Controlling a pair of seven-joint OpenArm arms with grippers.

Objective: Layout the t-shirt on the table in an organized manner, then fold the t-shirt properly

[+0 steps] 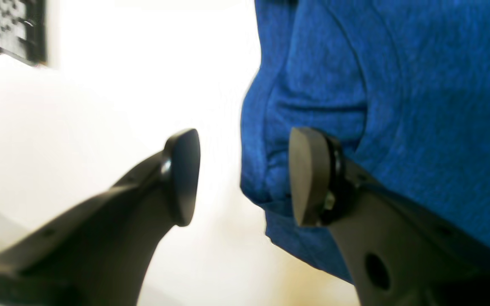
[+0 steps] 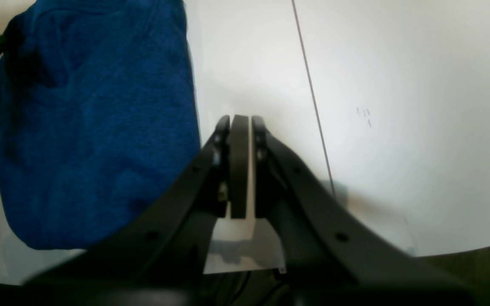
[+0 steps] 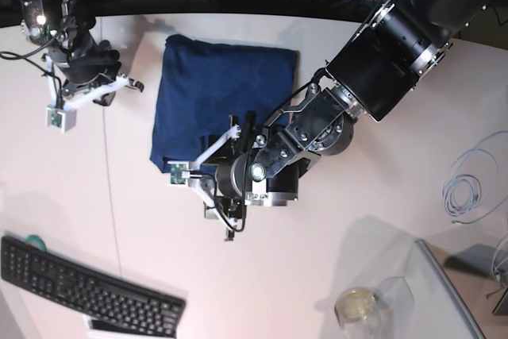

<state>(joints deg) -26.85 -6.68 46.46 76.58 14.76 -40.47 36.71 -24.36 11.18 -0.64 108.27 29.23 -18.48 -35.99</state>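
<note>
Base view: the t-shirt (image 3: 222, 97) is lying folded in a blue block on the white bench (image 3: 333, 275).
Left gripper (image 1: 245, 176): its jaws are standing spread apart at the shirt's edge, holding nothing; one pad is hovering above the cloth.
Right gripper (image 2: 240, 170): its jaws are pressing together, empty, over the bare bench beside the shirt.
Keyboard (image 3: 87, 287): sitting near the bench's corner, well apart from the shirt.

In the left wrist view the t-shirt (image 1: 398, 106) is cut off at the top and right edges — one pad (image 1: 309, 176) hides part of its edge. The keyboard (image 1: 17, 27) is blurred. In the base view the left gripper (image 3: 230, 204) hides the t-shirt's near edge.
</note>
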